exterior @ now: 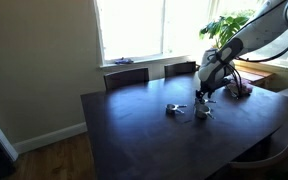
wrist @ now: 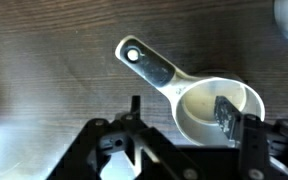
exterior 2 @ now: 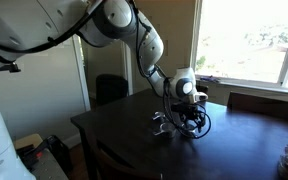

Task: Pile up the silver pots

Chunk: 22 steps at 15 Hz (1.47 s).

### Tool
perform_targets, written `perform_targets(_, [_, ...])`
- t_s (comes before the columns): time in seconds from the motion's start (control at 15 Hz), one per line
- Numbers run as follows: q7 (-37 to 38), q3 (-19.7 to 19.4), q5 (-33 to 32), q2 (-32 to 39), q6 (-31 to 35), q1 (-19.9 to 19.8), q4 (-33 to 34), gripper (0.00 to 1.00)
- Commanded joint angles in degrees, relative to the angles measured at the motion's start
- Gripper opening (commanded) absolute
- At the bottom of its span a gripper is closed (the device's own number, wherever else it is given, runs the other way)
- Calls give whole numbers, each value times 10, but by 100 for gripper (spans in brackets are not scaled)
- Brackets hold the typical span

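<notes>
It was a home, most likely a dining room: a large dark wooden table (exterior: 124, 130) filled the middle, with dark chairs (exterior: 126, 76) pushed in along its far side. Behind them a wide window (exterior: 134, 28) let in daylight, a leafy potted plant (exterior: 227, 25) stood by the sill, and beige walls met a white baseboard (exterior: 49, 138) above a wooden floor (exterior: 59, 160)

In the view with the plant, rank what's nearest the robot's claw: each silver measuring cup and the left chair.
1. Silver measuring cup, right below the gripper.
2. Second silver measuring cup, just in front of it.
3. Third silver measuring cup, off to its left.
4. Left chair, beyond the table edge.
</notes>
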Motion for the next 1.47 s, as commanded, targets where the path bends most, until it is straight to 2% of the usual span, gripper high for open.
perform_targets(0.0, [0,6,4,11,0,-9,15,75])
perform_targets(0.13, [-3,9,5,15,0,-12,20,90])
perform_targets(0.27, [-4,10,6,22,-3,-13,26,93])
perform_targets(0.33, [-5,11,6,24,-4,-13,28,75])
perform_targets(0.4, [-6,12,7,25,-4,-13,29,66])
perform_targets(0.47, [-6,13,8,25,-3,-14,29,64])
perform_targets(1.0, [-13,29,18,31,-6,-20,37,11])
perform_targets(1.13, [-15,32,19,28,0,-22,32,6])
perform_targets(1.4, [-26,38,19,22,6,-25,30,7])
